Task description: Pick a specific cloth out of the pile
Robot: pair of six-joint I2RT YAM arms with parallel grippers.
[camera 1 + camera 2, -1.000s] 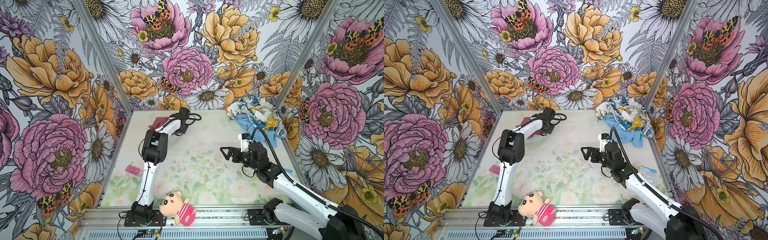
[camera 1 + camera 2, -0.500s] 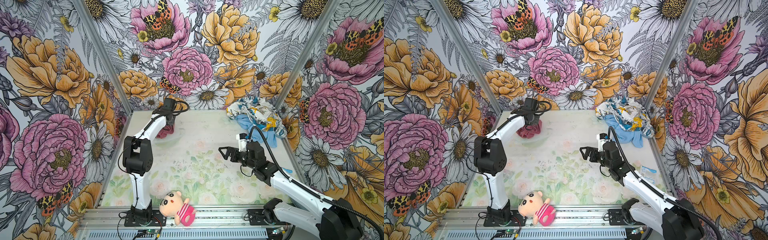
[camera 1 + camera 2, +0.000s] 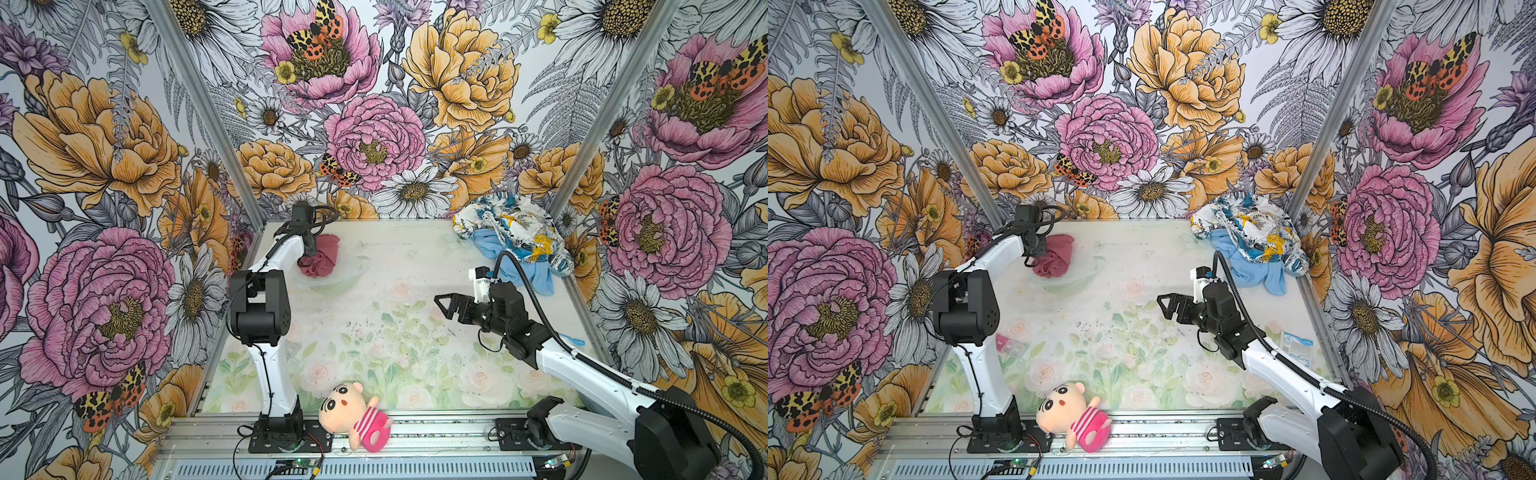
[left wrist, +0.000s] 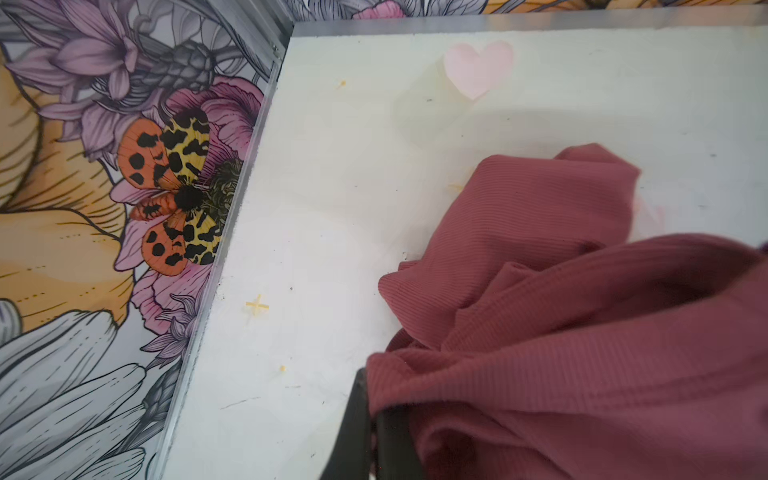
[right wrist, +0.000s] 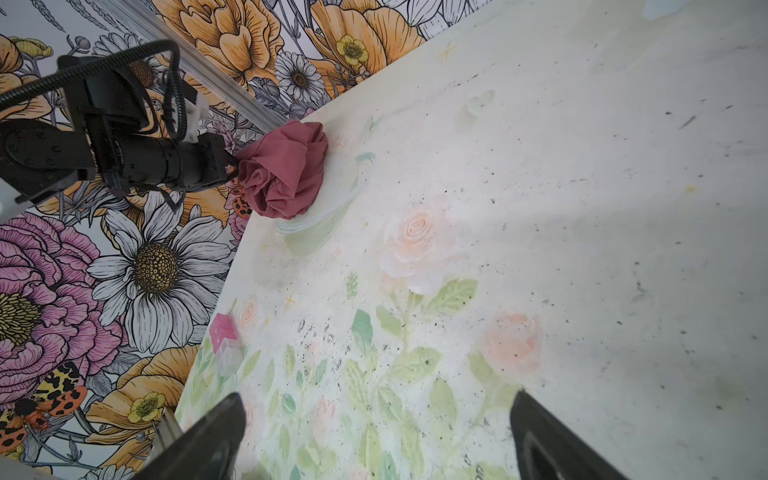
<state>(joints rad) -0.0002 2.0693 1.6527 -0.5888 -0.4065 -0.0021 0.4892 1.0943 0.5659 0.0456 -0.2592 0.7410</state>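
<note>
Left gripper [image 5: 231,165]: I see jaws clamped on cloth [image 3: 320,259], fabric bunched around tips.
Cloth: rose-pink, back-left corner of table [image 3: 415,266], over faint printed pattern; whether it rests on table, I cannot tell.
Pile [image 3: 515,237]: printed and blue fabric, back-right corner, well apart from cloth.
Right gripper [image 3: 445,306]: jaws wide apart, empty, above mid-table.
Doll [image 3: 353,415]: front edge.

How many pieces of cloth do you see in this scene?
3. The rose-pink cloth is held by the left gripper near the far left corner; the printed white cloth lies over the light blue cloth in the far right corner. More may be hidden underneath.
</note>
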